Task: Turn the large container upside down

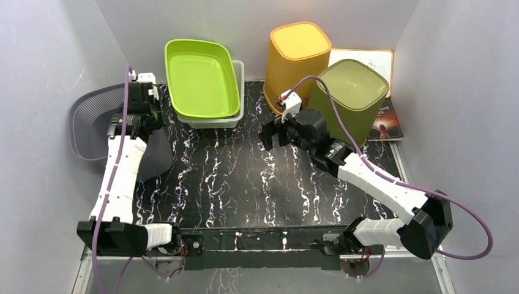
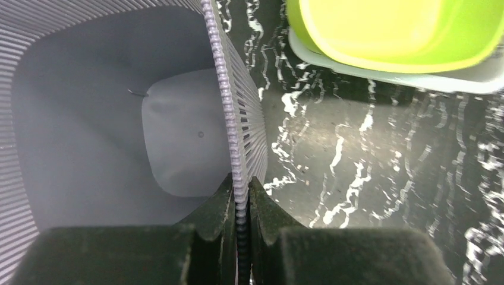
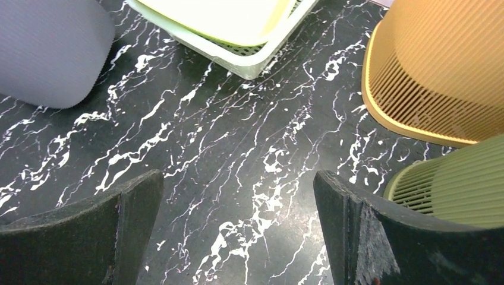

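Note:
The large grey ribbed container (image 1: 92, 122) is upright, opening up, at the left edge of the table, and its hollow inside shows in the left wrist view (image 2: 89, 130). My left gripper (image 1: 142, 120) is shut on its beaded rim (image 2: 229, 119), one finger inside and one outside. The closed left gripper (image 2: 241, 183) holds the rim edge-on. My right gripper (image 1: 269, 131) is open and empty above the middle of the table, and nothing lies between its fingers in the right wrist view (image 3: 238, 184). The grey container's outer wall shows at the top left of that view (image 3: 47, 47).
A lime green tub (image 1: 202, 76) sits in a white basket (image 1: 240, 92) at the back. An orange bin (image 1: 297, 58) and an olive bin (image 1: 349, 95) stand upside down at the back right, beside a book (image 1: 385, 119). Grey walls enclose the black marbled table (image 1: 245, 184).

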`<action>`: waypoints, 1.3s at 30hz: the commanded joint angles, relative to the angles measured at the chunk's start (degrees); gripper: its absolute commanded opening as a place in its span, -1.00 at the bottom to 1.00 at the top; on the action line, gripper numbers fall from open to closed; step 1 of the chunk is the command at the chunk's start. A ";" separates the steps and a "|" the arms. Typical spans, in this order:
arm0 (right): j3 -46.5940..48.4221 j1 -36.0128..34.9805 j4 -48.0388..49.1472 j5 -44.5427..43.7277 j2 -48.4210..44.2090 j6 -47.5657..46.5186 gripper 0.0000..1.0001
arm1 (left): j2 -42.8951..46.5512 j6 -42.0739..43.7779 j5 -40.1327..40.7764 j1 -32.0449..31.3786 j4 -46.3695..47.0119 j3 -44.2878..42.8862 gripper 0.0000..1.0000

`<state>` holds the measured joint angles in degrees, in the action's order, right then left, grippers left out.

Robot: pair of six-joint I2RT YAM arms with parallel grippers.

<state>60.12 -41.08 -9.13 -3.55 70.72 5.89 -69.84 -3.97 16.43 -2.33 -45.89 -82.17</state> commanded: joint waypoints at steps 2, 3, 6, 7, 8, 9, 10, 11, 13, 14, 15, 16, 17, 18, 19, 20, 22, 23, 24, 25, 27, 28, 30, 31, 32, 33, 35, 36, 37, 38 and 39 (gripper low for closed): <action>3.63 0.29 0.18 -5.26 -2.64 -1.32 0.96 | 7.84 -3.53 -12.01 0.16 -3.39 -7.84 -1.00; 3.87 0.31 -0.22 -5.89 -3.00 -1.40 0.96 | 8.79 -4.85 -14.71 0.13 -3.23 -8.44 -1.00; 4.65 0.31 -1.32 -8.29 -4.58 -1.79 0.96 | 11.89 -8.07 -22.19 0.21 -1.64 -9.23 -1.00; 4.93 0.32 -1.55 -8.72 -5.27 -1.99 0.96 | 12.62 -9.13 -24.40 0.22 -1.08 -9.43 -1.00; 5.23 0.41 -1.84 -8.95 -5.90 -2.10 0.96 | 13.16 -10.15 -26.64 0.20 -0.62 -9.56 -1.00; 5.60 0.39 -2.05 -9.08 -6.40 -2.29 0.96 | 13.77 -11.17 -28.88 0.19 -0.12 -9.51 -1.00; 6.01 0.42 -2.39 -9.19 -6.91 -2.46 0.96 | 14.17 -12.24 -31.69 0.20 0.50 -9.31 -1.00; 6.54 0.41 -2.89 -9.41 -7.25 -2.70 0.96 | 14.80 -13.34 -34.21 0.13 1.31 -8.62 -1.00; 7.69 0.43 -4.13 -10.78 -7.79 -3.17 0.96 | 16.08 -16.01 -40.35 0.21 3.32 -6.88 -1.00; 8.07 0.35 -4.49 -11.45 -7.99 -3.50 0.96 | 16.86 -17.20 -42.40 0.20 4.25 -5.94 -1.00; 8.35 0.44 -4.72 -12.08 -8.35 -3.78 0.96 | 17.38 -18.17 -44.00 0.22 4.79 -5.30 -1.00; 8.49 0.46 -4.81 -12.64 -8.67 -4.08 0.96 | 17.67 -18.71 -45.17 0.16 4.83 -4.85 -1.00; 8.52 0.54 -4.83 -13.05 -9.01 -4.26 0.96 | 17.88 -18.79 -45.79 0.21 4.38 -4.70 -1.00; 8.52 0.55 -4.78 -13.28 -9.30 -4.37 0.96 | 18.04 -18.59 -46.31 0.21 3.67 -4.60 -1.00; 8.53 0.59 -4.70 -13.61 -9.59 -4.62 0.96 | 18.32 -18.46 -47.09 0.15 3.06 -4.35 -1.00; 8.57 0.67 -4.68 -14.11 -9.69 -4.97 0.96 | 18.73 -18.79 -47.83 0.09 3.01 -3.76 -1.00; 8.87 0.87 -4.90 -15.49 -9.69 -5.70 0.96 | 20.23 -21.12 -50.52 -0.21 5.29 -0.36 -1.00; 9.14 1.16 -5.12 -16.12 -9.52 -5.91 0.96 | 20.94 -22.84 -52.72 -0.22 7.22 2.10 -1.00; 9.39 1.56 -5.22 -16.29 -9.40 -5.97 0.96 | 21.77 -24.73 -54.69 -0.22 9.33 4.55 -1.00; 9.58 2.09 -5.32 -16.08 -9.30 -5.90 0.96 | 22.67 -27.14 -56.75 -0.22 12.01 6.94 -1.00; 9.55 3.23 -5.14 -14.81 -9.17 -5.58 0.96 | 25.23 -32.35 -59.52 -0.24 19.21 11.85 -1.00; 9.62 3.77 -5.12 -14.38 -9.08 -5.46 0.96 | 26.28 -34.97 -60.50 -0.22 21.16 13.96 -1.00; 9.71 4.68 -5.26 -13.42 -8.73 -5.20 0.96 | 28.30 -39.62 -61.94 -0.22 27.20 17.83 -1.00; 9.75 5.01 -5.24 -13.04 -8.58 -5.19 0.96 | 29.14 -41.96 -62.62 -0.23 29.84 20.41 -1.00; 9.85 5.40 -5.32 -12.84 -8.48 -5.19 0.96 | 30.07 -44.02 -62.99 -0.22 32.24 22.32 -1.00; 10.02 5.78 -5.37 -12.68 -8.37 -5.21 0.96 | 30.84 -45.77 -63.05 -0.24 34.50 23.98 -1.00; 10.40 6.20 -5.40 -12.45 -8.38 -5.21 0.96 | 32.12 -49.39 -63.34 -0.22 38.64 26.98 -1.00; 10.57 6.52 -5.34 -12.37 -8.48 -5.18 0.96 | 32.36 -51.36 -63.73 -0.22 40.98 28.32 -1.00; 10.63 6.66 -5.18 -12.34 -8.63 -5.11 0.96 | 32.54 -53.50 -64.17 -0.22 44.29 29.96 -1.00; 10.71 6.87 -4.96 -12.16 -8.74 -5.10 0.96 | 32.61 -55.70 -64.55 -0.20 47.23 31.44 -1.00; 10.86 7.24 -4.74 -11.84 -8.82 -4.91 0.96 | 32.48 -57.34 -64.85 -0.22 49.70 32.82 -1.00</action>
<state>67.37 -34.74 -16.49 -16.36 62.85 1.39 -38.87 -50.00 -43.57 -2.52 -16.38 -51.90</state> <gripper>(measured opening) 0.980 0.048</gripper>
